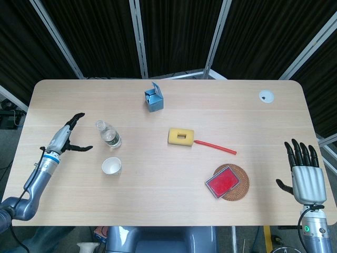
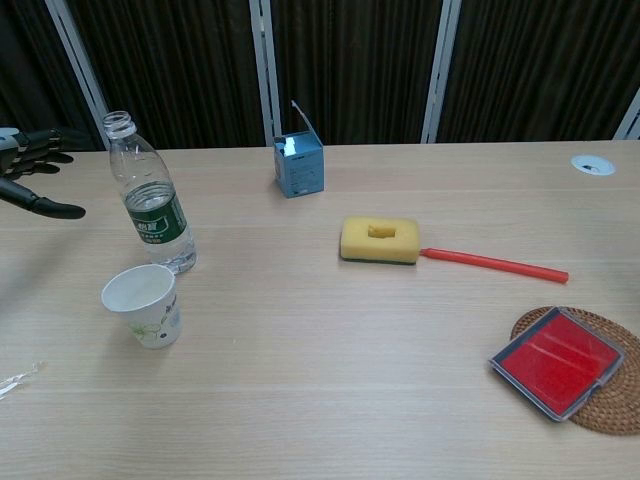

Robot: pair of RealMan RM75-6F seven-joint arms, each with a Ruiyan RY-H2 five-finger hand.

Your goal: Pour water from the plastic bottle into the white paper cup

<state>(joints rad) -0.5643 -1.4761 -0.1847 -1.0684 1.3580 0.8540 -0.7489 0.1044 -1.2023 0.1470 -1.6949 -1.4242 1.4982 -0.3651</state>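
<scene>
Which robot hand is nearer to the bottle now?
Left. The left robot hand is open just beside the bottle, not touching. The right robot hand is at the table's far opposite edge.

Your robot's left hand (image 1: 64, 138) and right hand (image 1: 305, 176) show silver-grey palm shells with black fingers, on grey arms; a small green light glows at the right wrist.

Both views bright, even overhead light, no harsh glare. Shadows under objs soft and short. Table (image 1: 158, 179) well exposed; black curtains behind stay very dark, little detail. Small highlight on plastic bottle (image 2: 150, 200) in chest view. Both views sharp, no motion blur. Head view shows slight wide-angle bowing at table edges; chest view's near corners a bit softer.
</scene>
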